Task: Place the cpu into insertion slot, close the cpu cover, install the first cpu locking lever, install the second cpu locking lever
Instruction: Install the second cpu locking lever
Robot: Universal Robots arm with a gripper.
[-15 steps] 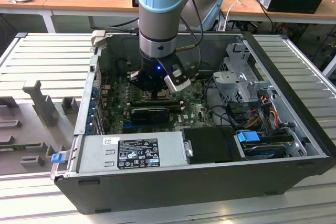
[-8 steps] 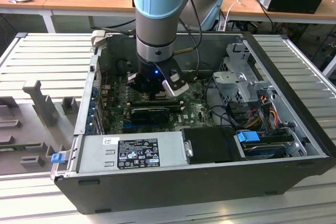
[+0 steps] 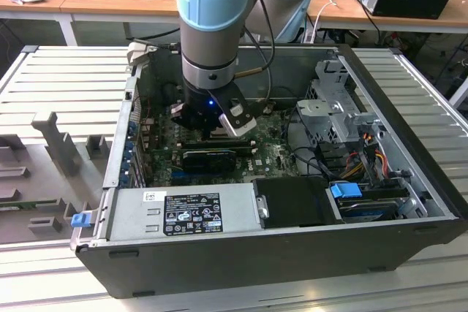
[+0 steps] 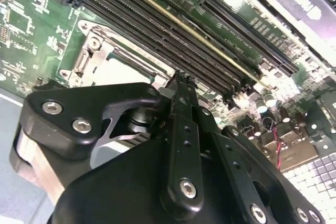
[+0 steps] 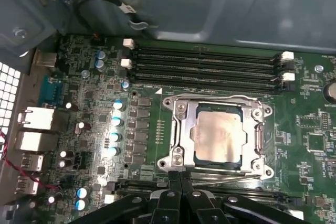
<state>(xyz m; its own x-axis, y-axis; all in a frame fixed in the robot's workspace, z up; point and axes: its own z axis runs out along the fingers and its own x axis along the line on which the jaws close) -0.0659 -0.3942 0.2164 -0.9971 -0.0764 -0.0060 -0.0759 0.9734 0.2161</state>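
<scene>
First wrist view: your gripper (image 5: 180, 178), fingers pressed together and holding nothing, sits at the socket's 6 o'clock edge. The cpu (image 5: 218, 136) lies seated in the insertion slot (image 5: 245, 165), the cpu cover (image 5: 181, 129) framing it, toward 1 to 2 o'clock.

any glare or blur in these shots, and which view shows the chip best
In the first wrist view, the square silver-grey metal-faced cpu shows a pale, washed-out sheen but is sharp under the thin silver-grey metal frame cover. In the second wrist view, the black end effector looms close and soft, and glare whitens the green motherboard's far corner. The exterior view is evenly lit.
</scene>
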